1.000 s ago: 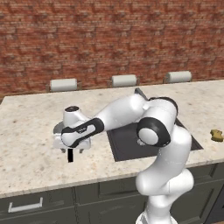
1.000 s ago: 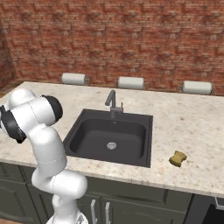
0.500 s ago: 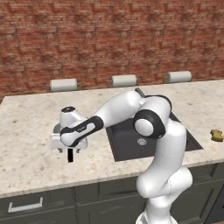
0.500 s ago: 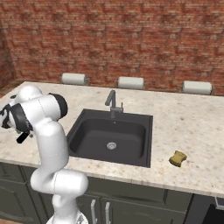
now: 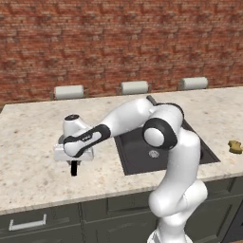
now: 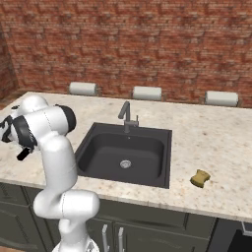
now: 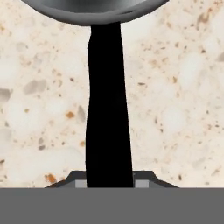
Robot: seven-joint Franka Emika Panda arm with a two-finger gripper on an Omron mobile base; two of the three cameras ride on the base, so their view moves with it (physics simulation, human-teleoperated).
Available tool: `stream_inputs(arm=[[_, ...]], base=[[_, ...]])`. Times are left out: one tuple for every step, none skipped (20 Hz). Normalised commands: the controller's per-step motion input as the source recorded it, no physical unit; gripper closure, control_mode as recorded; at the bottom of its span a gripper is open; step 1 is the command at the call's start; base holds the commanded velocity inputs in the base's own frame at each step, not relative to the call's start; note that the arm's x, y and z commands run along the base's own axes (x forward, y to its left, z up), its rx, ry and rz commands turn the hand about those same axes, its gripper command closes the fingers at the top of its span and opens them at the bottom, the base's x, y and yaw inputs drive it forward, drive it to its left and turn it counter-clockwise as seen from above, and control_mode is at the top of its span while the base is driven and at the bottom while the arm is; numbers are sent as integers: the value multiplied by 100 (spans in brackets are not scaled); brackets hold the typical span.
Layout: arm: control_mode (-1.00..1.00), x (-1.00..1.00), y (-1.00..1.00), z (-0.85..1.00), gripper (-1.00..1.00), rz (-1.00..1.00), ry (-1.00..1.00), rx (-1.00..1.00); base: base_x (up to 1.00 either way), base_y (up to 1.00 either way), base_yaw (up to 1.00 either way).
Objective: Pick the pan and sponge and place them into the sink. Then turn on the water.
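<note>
The grey pan (image 7: 94,11) lies on the counter left of the sink, its bowl mostly hidden under my hand in the left base view. Its straight black handle (image 5: 73,168) (image 6: 22,155) (image 7: 108,113) points toward the counter's front edge. My gripper (image 5: 73,157) (image 7: 109,181) sits low over the handle, and both fingertips press against its sides, so it is shut on it. The yellow-brown sponge (image 5: 234,146) (image 6: 200,178) rests on the counter right of the black sink (image 5: 137,156) (image 6: 142,147). No water runs from the grey faucet (image 6: 127,115).
Three pale seat backs stand behind the counter under the brick wall. Speckled counter surface (image 5: 28,142) stretches around the pan. Dark cabinet fronts (image 5: 28,223) sit below the front edge.
The hand has sunk slightly onto the pan handle and the arm's elbow has shifted a little above the sink. Pan and sponge have stayed in place.
</note>
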Motion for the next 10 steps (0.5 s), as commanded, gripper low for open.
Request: stream_inputs(arm=[[-100, 0, -16, -4, 100, 0, 0, 0], [-100, 0, -29, -1, 100, 0, 0, 0], [-100, 0, -38, 0, 100, 0, 0, 0], [-100, -1, -49, 0, 100, 0, 0, 4], [-100, -16, -52, 0, 100, -2, 0, 3], [-100, -36, -59, 6, 100, -3, 0, 2], [-100, -52, -57, 16, 100, -8, 0, 0], [-100, -66, -56, 25, 100, -18, 0, 0], [-100, -85, -64, 26, 100, -23, 0, 0], [-100, -96, -70, 21, 100, -27, 0, 0]], base=[[0, 0, 0], [0, 0, 0], [0, 0, 0], [0, 0, 0], [0, 0, 0], [0, 0, 0], [0, 0, 0], [0, 0, 0], [0, 0, 0], [0, 0, 0]])
